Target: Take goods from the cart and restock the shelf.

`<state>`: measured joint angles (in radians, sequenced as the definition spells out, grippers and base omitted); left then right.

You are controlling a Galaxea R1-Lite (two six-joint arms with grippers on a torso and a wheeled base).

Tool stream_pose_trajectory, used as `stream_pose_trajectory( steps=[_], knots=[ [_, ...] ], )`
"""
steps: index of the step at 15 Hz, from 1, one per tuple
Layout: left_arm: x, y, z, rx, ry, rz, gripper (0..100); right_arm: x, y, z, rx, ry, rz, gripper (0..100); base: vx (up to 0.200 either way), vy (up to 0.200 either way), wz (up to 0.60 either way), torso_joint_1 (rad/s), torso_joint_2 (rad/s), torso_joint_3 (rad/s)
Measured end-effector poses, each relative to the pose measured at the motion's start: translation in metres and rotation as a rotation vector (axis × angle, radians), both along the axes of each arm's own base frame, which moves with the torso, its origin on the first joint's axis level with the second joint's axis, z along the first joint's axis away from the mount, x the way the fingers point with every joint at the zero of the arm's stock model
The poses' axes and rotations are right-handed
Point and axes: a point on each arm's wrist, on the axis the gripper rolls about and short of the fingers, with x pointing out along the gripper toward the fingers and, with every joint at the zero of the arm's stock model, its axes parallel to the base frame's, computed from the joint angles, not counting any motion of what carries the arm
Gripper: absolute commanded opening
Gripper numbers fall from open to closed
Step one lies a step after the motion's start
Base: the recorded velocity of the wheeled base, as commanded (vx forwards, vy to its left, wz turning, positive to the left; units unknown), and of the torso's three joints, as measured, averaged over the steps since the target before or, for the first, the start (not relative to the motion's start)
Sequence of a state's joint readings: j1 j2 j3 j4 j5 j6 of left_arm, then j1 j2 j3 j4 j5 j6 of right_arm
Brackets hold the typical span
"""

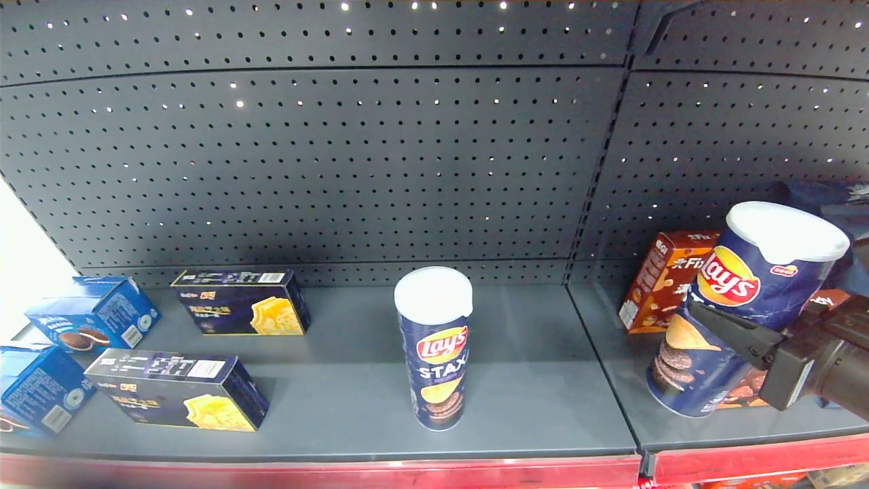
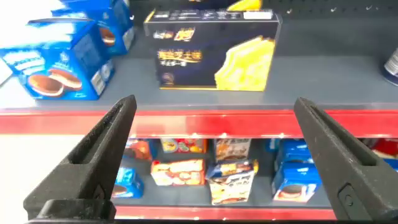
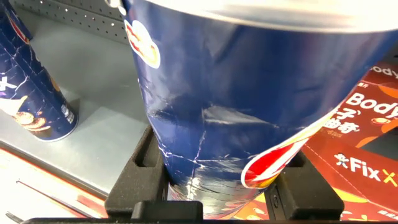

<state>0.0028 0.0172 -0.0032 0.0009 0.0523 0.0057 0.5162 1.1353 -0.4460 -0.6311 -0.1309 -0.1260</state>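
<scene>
1. far left of the head frame: two blue boxes sit on the shelf, one behind the other.
2. just right of them lie two dark boxes with yellow print. one is near the back panel and one is near the red front edge.
3. the left pincer is spread wide with nothing between its fingers. in the left wrist frame it hangs in front of the shelf's red edge, facing a dark box.
4. centre of the head frame: a standing can of chips is upright with its white lid on, well apart from the boxes. it looks stocked.
5. right of the frame: the right pincer is clenched around the middle of a held can.
6. that can is tilted, with its lid toward the upper right and its lower end down at the shelf board. i cannot tell whether it touches the board.
7. an orange box stands just behind it, against the back panel.
8. progress, as a judgement: several goods are placed. this can is at the shelf but not yet upright or let go. setting it level and opening the fingers remains, and the wide bare stretches suggest more restocking is left.
</scene>
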Motion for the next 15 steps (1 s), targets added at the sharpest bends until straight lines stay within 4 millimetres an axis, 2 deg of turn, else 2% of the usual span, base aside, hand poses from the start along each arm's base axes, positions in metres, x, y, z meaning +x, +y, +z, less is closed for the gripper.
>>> stream_pose_trajectory(
  steps=[10,12,15],
  knots=[
    [-0.001,0.000,-0.001,-0.020,-0.017,-0.022,100,0.001,0.010,0.002,0.009,0.007,0.048,0,0.000,0.000,0.00,0.000,0.00,0.000],
    [-0.001,0.000,-0.001,-0.020,-0.017,-0.022,100,0.008,0.015,0.003,0.044,0.028,0.046,0,0.000,0.000,0.00,0.000,0.00,0.000],
    [-0.001,0.000,-0.001,-0.021,-0.017,-0.022,100,0.031,0.030,0.012,0.089,0.022,0.040,0,0.000,0.000,0.00,0.000,0.00,0.000]
  ],
)
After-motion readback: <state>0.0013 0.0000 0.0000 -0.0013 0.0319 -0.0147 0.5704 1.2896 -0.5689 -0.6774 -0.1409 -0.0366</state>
